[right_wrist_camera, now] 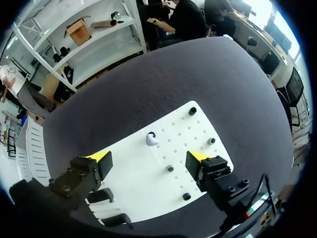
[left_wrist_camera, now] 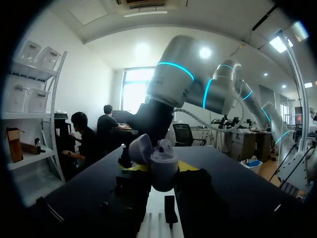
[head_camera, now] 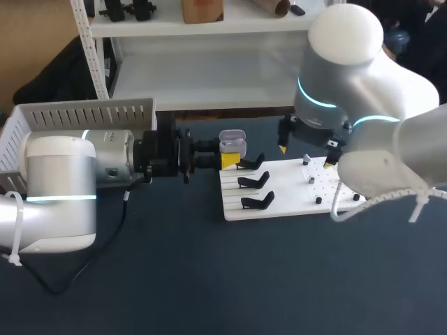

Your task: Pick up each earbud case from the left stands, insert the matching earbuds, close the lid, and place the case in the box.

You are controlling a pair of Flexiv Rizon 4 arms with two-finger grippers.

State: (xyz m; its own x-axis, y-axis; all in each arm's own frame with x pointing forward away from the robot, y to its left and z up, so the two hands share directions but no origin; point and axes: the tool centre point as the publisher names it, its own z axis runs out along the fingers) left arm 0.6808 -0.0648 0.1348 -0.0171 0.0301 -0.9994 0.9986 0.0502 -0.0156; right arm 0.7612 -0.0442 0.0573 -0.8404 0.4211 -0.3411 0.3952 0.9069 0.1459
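Observation:
A white earbud case (head_camera: 232, 144) with its lid tipped open is held above the left edge of the white board (head_camera: 279, 202); my left gripper (head_camera: 228, 161) is shut on it. In the left wrist view the case (left_wrist_camera: 163, 168) stands between the yellow fingertips (left_wrist_camera: 190, 166), lid (left_wrist_camera: 141, 148) leaning back. My right gripper (head_camera: 304, 155) hovers open over the board's far right part. Its wrist view shows a white earbud (right_wrist_camera: 151, 139) lying on the board (right_wrist_camera: 143, 183) just ahead of the wide-open gripper (right_wrist_camera: 150, 161).
Three black stands (head_camera: 255, 181) sit on the board's left half, without cases on them. Small black pegs (right_wrist_camera: 211, 141) dot the board's right half. A white slatted basket (head_camera: 77, 115) stands at the table's back left, behind my left arm.

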